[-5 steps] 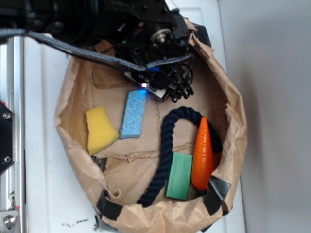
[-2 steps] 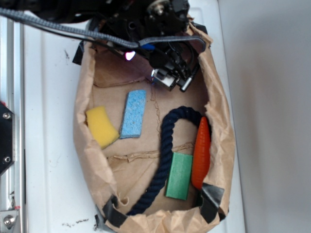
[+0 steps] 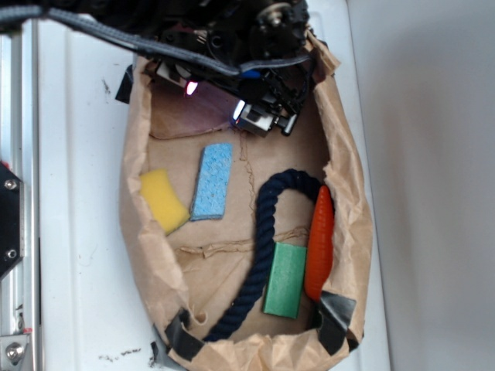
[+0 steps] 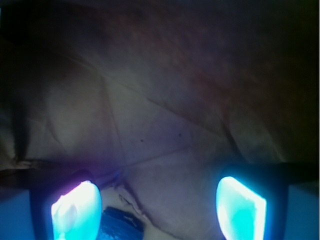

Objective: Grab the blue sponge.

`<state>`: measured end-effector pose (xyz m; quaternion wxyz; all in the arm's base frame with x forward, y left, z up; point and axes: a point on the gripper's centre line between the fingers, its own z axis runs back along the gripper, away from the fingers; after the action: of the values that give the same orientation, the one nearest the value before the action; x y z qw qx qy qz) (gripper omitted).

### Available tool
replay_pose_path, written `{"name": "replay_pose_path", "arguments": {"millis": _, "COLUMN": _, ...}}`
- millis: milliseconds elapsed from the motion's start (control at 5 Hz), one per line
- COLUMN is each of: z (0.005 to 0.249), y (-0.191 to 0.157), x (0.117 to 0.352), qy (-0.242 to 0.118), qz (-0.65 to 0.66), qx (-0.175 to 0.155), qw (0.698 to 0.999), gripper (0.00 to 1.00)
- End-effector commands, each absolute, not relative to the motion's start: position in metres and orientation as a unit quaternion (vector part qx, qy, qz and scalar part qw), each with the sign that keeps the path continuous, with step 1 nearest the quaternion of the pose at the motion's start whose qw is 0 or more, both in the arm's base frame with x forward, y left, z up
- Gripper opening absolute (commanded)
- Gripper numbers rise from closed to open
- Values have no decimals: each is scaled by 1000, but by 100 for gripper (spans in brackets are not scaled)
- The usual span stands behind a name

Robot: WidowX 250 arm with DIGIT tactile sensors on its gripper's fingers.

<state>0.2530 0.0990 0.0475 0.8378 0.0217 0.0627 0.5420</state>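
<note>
1. Because its two glowing fingertips [image 4: 77, 210] stand well apart in the wrist view with only crumpled brown paper and the edge of the blue sponge below between them, the end effector [image 3: 263, 116] reads as open and holding nothing.
2. It hangs over the far end of the paper bag [image 3: 147, 232], whose walls keep every item penned together on the white worktop [image 3: 77, 193].
3. Nearest to it, a little below and to its left in the exterior view, the blue sponge [image 3: 212, 182] lies flat and clear of the fingers.
4. Just beyond that sits the yellow sponge [image 3: 163, 200], close beside it, so I judge a careless descent could catch both.
5. Farther off lie the dark rope [image 3: 267, 239], green block [image 3: 284, 280] and carrot [image 3: 320, 243].
</note>
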Motion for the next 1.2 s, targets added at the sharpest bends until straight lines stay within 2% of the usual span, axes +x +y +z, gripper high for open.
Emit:
{"name": "replay_pose_path", "arguments": {"millis": 0, "z": 45, "y": 87, "x": 264, "qy": 45, "qz": 599, "qx": 17, "qw": 799, "gripper": 100}}
{"name": "replay_pose_path", "arguments": {"millis": 200, "z": 36, "y": 71, "x": 271, "qy": 28, "qz": 609, "qx": 17, "qw": 792, "gripper": 100}}
{"name": "replay_pose_path", "arguments": {"millis": 400, "z": 29, "y": 67, "x": 263, "qy": 18, "qz": 608, "qx": 6, "qw": 794, "gripper": 100}}
{"name": "replay_pose_path", "arguments": {"millis": 600, "z": 40, "y": 65, "x": 244, "qy": -7, "qz": 601, "qx": -21, "qw": 799, "gripper": 100}}
{"name": "replay_pose_path", "arguments": {"millis": 800, "z": 51, "y": 65, "x": 235, "qy": -4, "qz": 606, "qx": -35, "qw": 794, "gripper": 100}}
{"name": "replay_pose_path", "arguments": {"millis": 1000, "z": 35, "y": 57, "x": 229, "qy": -21, "qz": 605, "qx": -36, "qw": 795, "gripper": 100}}
